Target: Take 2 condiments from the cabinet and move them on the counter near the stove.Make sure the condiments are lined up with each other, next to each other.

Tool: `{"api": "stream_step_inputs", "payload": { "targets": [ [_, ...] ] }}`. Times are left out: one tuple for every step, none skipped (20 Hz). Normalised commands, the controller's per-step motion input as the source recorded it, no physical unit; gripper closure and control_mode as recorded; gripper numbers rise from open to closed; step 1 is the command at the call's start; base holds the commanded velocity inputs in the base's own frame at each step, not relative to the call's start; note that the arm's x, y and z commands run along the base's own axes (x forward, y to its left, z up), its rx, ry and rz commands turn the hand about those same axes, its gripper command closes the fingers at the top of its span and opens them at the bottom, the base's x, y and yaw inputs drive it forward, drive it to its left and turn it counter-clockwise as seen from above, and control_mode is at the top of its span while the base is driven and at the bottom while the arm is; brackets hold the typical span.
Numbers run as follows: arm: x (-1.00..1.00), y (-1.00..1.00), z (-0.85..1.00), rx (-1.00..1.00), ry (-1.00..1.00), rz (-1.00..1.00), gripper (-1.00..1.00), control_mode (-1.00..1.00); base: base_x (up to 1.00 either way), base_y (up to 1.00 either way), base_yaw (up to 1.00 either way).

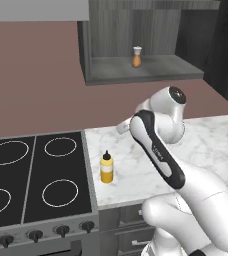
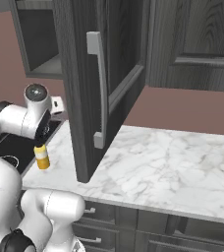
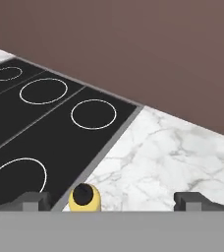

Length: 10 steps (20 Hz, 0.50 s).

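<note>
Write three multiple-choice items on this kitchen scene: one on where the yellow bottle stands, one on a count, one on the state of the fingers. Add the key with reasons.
1. Where does the yellow squeeze bottle stand?
A. on the cabinet shelf
B. on the marble counter beside the stove
C. on a burner

2. How many condiments remain in the cabinet?
A. none
B. one
C. two

3. How do the gripper's fingers stand?
A. open, holding nothing
B. shut on the bottle
C. shut on the shaker

Key: B, the bottle stands upright on the marble close to the cooktop's edge; B, the brown shaker alone stands on the shelf; A, the hand view shows the tips wide apart with the bottle's top low between them, ungripped.
</note>
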Motion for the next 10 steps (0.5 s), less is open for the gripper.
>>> {"api": "stream_step_inputs", "payload": {
  "targets": [
    [-0.2,-0.07,0.61,0.0,0.0,-0.21,-1.0,-1.0,0.0,0.0,0.0],
    [-0.18,-0.01,0.59,0.0,-0.02,-0.19,-1.0,-1.0,0.0,0.0,0.0],
    [-0.14,0.0,0.56,0.0,-0.09,-0.15,-1.0,-1.0,0.0,0.0,0.0],
    [-0.22,-0.01,0.59,0.0,-0.1,-0.14,-1.0,-1.0,0.0,0.0,0.0],
    [-0.2,0.0,0.54,0.0,-0.08,-0.14,-1.0,-1.0,0.0,0.0,0.0],
    [-0.21,-0.04,0.54,0.01,-0.08,-0.15,-1.0,-1.0,0.0,0.0,0.0],
    [-0.27,-0.08,0.54,0.02,-0.08,-0.16,-1.0,-1.0,0.0,0.0,0.0],
    [-0.29,-0.11,0.5,0.01,-0.08,-0.19,-1.0,-1.0,0.0,0.0,0.0],
    [-0.23,-0.16,0.37,0.0,-0.11,-0.19,-1.0,-1.0,0.0,0.0,0.0],
    [-0.2,-0.19,0.35,0.0,-0.14,-0.19,-1.0,-1.0,0.0,0.0,0.0]
  ]
}}
